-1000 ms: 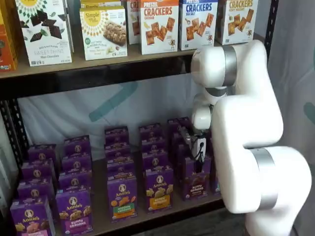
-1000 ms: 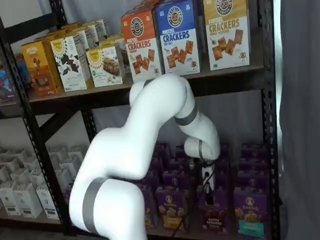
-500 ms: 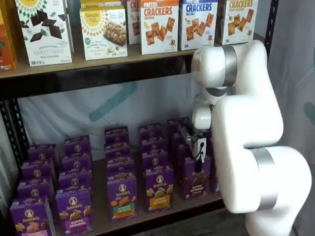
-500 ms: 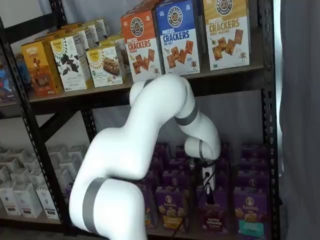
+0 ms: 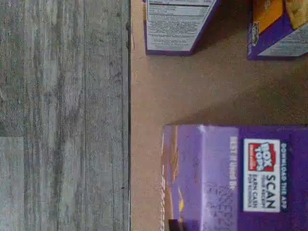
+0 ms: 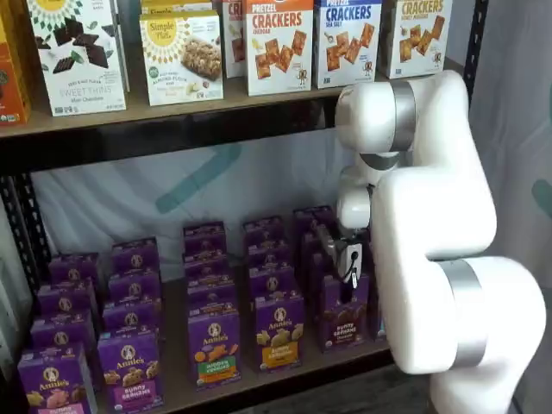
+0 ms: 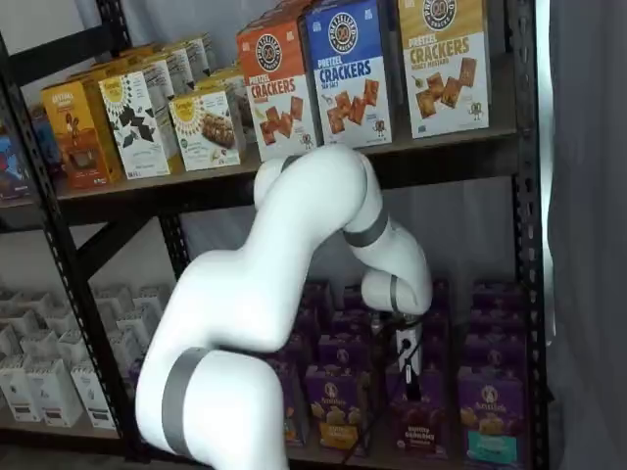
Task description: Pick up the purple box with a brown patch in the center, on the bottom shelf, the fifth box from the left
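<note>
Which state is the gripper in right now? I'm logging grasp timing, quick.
Gripper: cannot be told; it hangs just above the purple box, fingers seen side-on, no gap or grasp visible.

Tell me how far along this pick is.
Done: the arm has reached the bottom shelf, and the gripper hangs just above the purple box at the front of its row. In hand: whether it is closing on the box cannot be told; the wrist view looks down on the box top. Left: lifting the box; it stands on the board.
</note>
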You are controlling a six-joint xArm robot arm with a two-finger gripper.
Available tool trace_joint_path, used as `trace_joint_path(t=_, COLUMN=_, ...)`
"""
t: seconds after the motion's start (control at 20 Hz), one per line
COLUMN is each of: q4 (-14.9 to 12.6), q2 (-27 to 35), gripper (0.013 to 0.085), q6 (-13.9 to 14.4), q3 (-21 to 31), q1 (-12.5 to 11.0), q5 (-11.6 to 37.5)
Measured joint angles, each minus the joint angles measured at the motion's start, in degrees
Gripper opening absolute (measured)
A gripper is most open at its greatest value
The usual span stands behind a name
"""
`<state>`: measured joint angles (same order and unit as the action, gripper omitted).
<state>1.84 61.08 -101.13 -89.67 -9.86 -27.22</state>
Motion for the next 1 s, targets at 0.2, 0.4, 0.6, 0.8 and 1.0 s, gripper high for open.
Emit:
trace_joint_path(t=0.2, q4=-0.27, q2=-0.07, gripper=0.0330, q6=0.18, q3=0.63, q1=-0.02, q5=1.11)
trace_joint_path(t=0.4, q4=-0.30, q2=0.04, gripper=0.0330, q6=0.21, q3=0.70, q1=-0.04, q5=0.91)
trace_joint_path(t=0.6, q4=-0.55, q2=-0.08, gripper=0.0330, q6=0.51, q3=1.38, q1=0.08, q5=1.36)
trace_joint_path(t=0.8, q4=0.98, q2=-0.58, gripper=0.0290, q6=-0.80, q3=2.26, q1=0.13, q5=1.44)
trace_joint_path(t=1.0, q4=1.39, q2=-0.98, gripper=0.0290, q6=-1.10, q3=2.62, q1=0.16, q5=0.88)
